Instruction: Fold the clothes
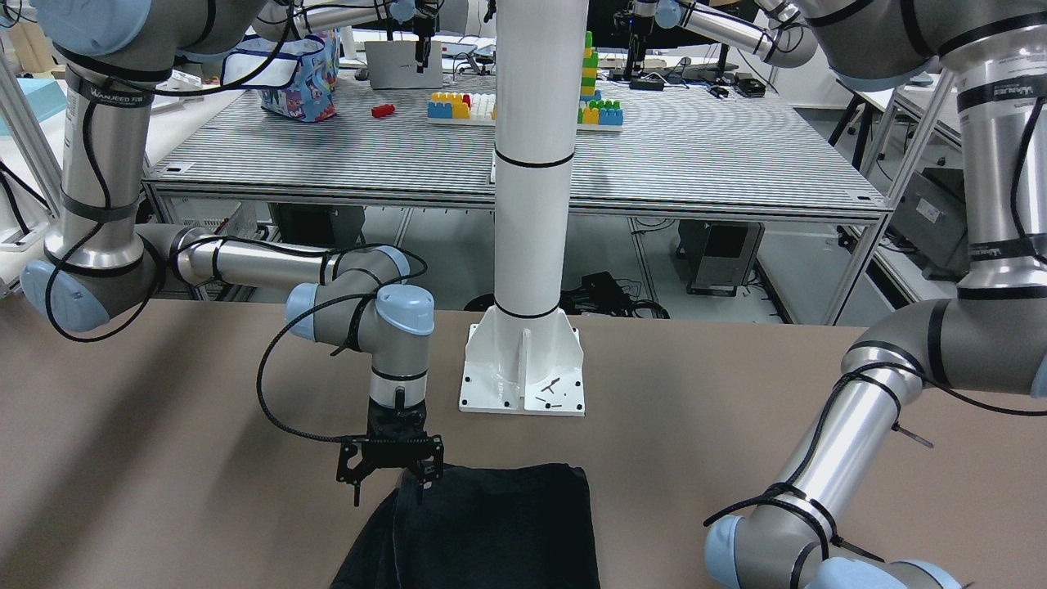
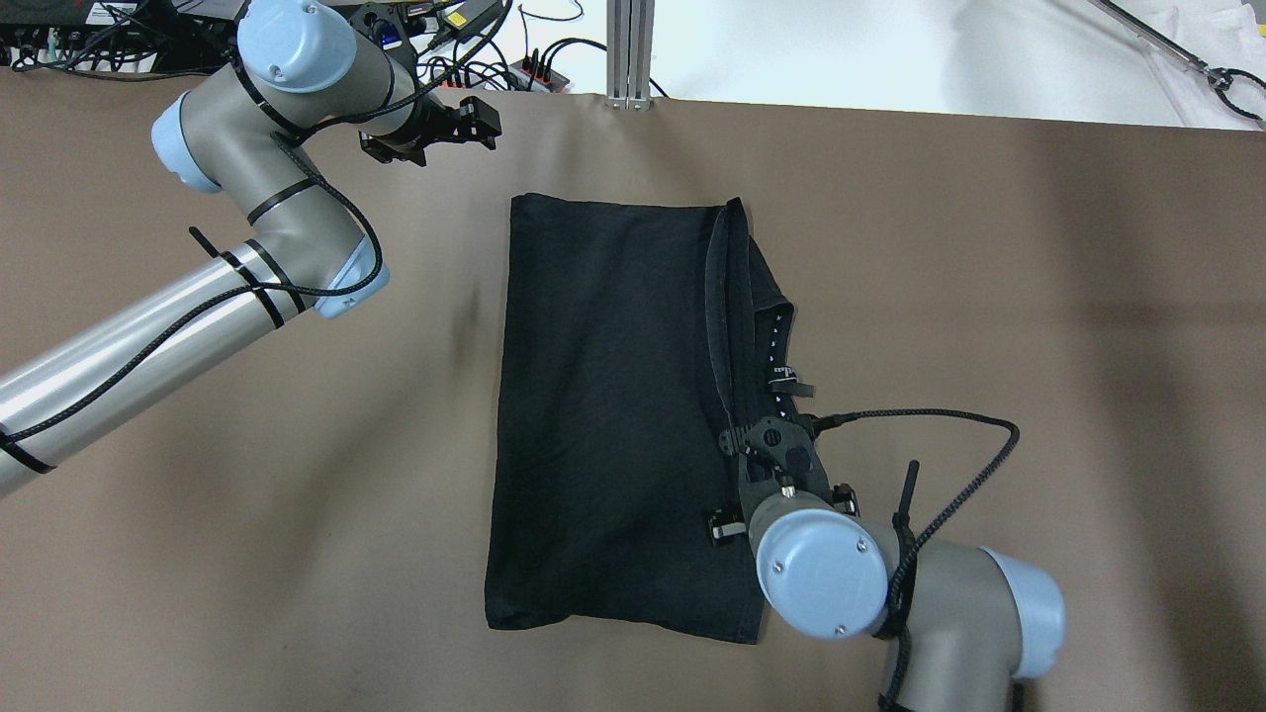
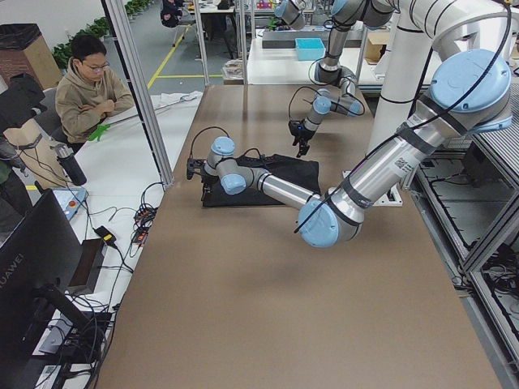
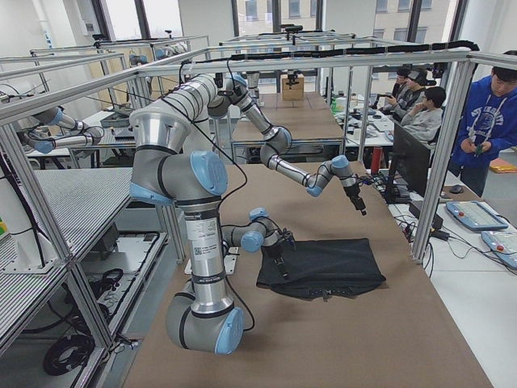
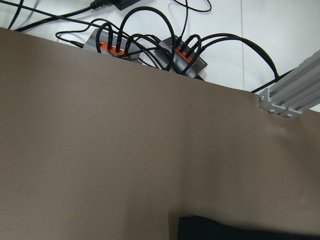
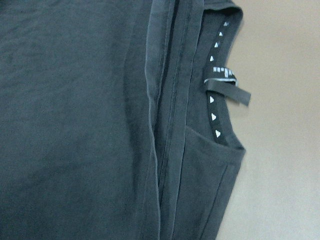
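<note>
1 garment (image 2: 603, 415); 1 pillar (image 1: 533, 164); 1 table (image 2: 989, 297); 2 arms: left arm (image 2: 148, 326), right arm (image 2: 949, 613).

clothes (image 2: 603, 415): plain black; neck tape (image 6: 215, 102): small white marks | table (image 2: 989, 297): brown | pillar (image 1: 532, 204): white | arm joints (image 2: 821, 578): light blue

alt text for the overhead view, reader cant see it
A black garment lies flat on a brown table, one side folded in. The right end effector is over that folded edge; the left end effector is off the cloth, near the table's far edge.
</note>
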You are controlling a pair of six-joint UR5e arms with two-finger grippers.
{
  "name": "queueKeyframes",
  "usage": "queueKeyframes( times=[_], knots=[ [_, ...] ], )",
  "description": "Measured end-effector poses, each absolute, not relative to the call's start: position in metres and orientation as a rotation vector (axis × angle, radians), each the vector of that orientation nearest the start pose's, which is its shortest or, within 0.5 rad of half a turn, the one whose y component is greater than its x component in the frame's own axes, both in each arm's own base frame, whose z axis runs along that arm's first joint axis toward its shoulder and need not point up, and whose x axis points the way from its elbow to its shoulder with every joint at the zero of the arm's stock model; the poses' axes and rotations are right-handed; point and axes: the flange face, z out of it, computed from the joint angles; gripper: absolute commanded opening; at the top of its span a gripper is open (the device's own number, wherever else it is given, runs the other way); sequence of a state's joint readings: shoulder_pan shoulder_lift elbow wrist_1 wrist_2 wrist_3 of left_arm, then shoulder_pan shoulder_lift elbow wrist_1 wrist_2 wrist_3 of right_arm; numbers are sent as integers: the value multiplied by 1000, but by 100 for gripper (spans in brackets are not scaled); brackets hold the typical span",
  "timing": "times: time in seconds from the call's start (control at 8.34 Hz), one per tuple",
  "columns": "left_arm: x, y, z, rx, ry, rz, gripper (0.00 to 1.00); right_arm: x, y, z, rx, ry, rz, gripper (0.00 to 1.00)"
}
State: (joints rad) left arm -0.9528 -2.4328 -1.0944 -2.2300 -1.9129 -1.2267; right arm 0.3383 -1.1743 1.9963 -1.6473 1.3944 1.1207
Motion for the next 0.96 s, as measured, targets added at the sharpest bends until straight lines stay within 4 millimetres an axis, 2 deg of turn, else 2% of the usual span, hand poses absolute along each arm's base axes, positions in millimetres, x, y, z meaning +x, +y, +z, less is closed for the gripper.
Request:
queueKeyframes(
  times=[0.24,0.36,0.48,0.72,0.96],
  knots=[
    [389,-719,257,378,1020,-376,100,-514,-387,273,468,-602,-14,95],
    [387,-717,258,378,1023,-377,100,-528,-413,282,473,-605,1,95],
    [387,-716,258,378,1024,-378,100,-534,-439,291,470,-609,6,95],
    [386,-716,257,380,1026,-378,100,-529,-478,311,459,-602,2,95],
    [387,-716,257,379,1025,-378,100,-506,-513,336,451,-583,-32,95]
  ],
)
